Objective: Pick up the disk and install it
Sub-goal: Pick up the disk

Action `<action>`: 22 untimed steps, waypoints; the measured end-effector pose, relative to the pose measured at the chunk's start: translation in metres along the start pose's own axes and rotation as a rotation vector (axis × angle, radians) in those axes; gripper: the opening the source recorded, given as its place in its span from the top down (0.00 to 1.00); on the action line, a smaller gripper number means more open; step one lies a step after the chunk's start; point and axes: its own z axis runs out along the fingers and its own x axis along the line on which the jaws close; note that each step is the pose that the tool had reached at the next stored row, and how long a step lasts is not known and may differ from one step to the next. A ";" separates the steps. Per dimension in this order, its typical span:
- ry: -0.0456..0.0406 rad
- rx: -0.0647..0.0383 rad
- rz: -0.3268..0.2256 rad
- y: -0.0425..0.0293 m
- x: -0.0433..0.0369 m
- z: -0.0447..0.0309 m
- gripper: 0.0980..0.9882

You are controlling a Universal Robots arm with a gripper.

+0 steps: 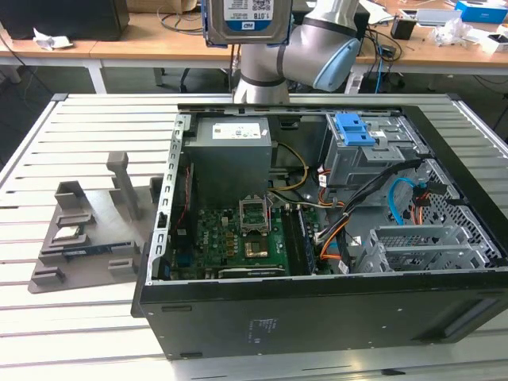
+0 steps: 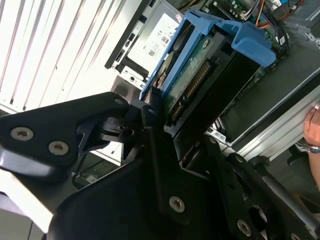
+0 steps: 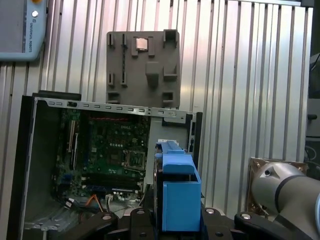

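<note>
We see a table point(image 1: 79, 333) topped with long silver metal slats that run side by side with narrow grooves between them. An open black computer case point(image 1: 317, 321) lies on its side on the slats, its inside facing up, toward the exterior view's right. Just beside it, at the exterior view's left, rests a flat grey fixture plate point(image 1: 95, 218) with raised posts and blocks. In the first wrist view we find the same table point(image 3: 250, 75), plate point(image 3: 145, 75) and case point(image 3: 27, 165).
</note>
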 end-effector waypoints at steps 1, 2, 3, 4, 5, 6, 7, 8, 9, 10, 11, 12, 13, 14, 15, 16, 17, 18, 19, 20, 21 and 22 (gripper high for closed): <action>0.0000 0.000 0.000 -0.0060 0.0005 -0.0002 0.70; 0.0000 0.000 0.000 -0.0124 0.0010 -0.0005 0.70; 0.0000 0.000 0.000 -0.0194 0.0016 -0.0008 0.70; 0.0000 0.000 0.000 -0.0253 0.0021 -0.0010 0.70; 0.0000 0.000 0.000 -0.0349 0.0029 -0.0013 0.70; 0.0000 -0.001 0.000 -0.0442 0.0036 -0.0016 0.70; 0.0000 -0.001 0.000 -0.0538 0.0044 -0.0020 0.70; 0.0000 -0.001 0.000 -0.0639 0.0052 -0.0023 0.70; 0.0000 -0.001 0.000 -0.0725 0.0059 -0.0025 0.70; -0.0001 -0.001 0.000 -0.0792 0.0064 -0.0025 0.70; -0.0003 -0.001 0.000 -0.0851 0.0069 -0.0022 0.70; -0.0002 -0.001 0.000 -0.0886 0.0072 -0.0020 0.70; 0.0000 -0.001 0.000 -0.0914 0.0074 -0.0018 0.70; -0.0001 -0.001 0.000 -0.0964 0.0078 -0.0010 0.70; -0.0002 -0.001 0.000 -0.0997 0.0081 -0.0005 0.70; -0.0002 -0.001 0.000 -0.1029 0.0084 0.0001 0.70; 0.0000 -0.001 0.000 -0.1078 0.0088 0.0010 0.70; 0.0000 -0.001 0.000 -0.1118 0.0090 0.0019 0.70; -0.0003 -0.001 0.002 -0.1131 0.0092 0.0031 0.70; -0.0008 -0.001 0.011 -0.1136 0.0093 0.0041 0.70; -0.0014 -0.001 0.024 -0.1136 0.0093 0.0049 0.70; -0.0027 -0.001 0.054 -0.1140 0.0092 0.0067 0.70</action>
